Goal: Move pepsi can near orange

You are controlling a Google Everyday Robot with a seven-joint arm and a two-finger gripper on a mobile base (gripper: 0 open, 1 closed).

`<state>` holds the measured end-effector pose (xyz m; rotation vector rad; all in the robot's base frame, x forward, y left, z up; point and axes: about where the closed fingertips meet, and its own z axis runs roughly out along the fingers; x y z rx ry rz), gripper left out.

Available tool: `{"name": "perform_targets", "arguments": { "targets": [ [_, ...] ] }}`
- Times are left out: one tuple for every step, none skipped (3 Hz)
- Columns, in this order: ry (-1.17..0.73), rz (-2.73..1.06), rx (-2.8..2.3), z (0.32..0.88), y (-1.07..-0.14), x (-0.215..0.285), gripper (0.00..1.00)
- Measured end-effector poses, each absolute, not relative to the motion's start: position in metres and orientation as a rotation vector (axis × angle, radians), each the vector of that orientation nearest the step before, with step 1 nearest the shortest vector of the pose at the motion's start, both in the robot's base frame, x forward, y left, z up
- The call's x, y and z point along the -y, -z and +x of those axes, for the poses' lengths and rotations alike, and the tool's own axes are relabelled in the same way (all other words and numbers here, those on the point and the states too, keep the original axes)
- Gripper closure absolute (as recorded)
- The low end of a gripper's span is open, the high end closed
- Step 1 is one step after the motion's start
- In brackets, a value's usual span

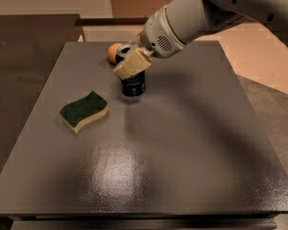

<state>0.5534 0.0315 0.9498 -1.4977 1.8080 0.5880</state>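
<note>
Glossy tabletop (182,152); tan pincer (129,61) grips cylindrical pepsi can (133,85) near round orange (113,51).

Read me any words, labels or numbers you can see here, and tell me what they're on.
No text can be read.
pepsi can, held in the gripper near the orange: any print on its side is too blurred to read.
sponge, table: no text.

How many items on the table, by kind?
can: 1
orange: 1
sponge: 1
Total: 3
The gripper is clamped on the can's top, just in front of the orange.
</note>
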Motion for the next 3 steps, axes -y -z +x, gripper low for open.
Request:
{"name": "perform_targets", "arguments": {
  "targets": [
    [-0.561, -1.407, -1.824, 0.594, -0.942, -0.039, 1.0],
    [-0.523, -1.355, -1.825, 0.629, -0.934, -0.043, 1.0],
    [-0.482, -1.31, -1.853, 0.658, -0.925, -0.036, 1.0]
  ]
}}
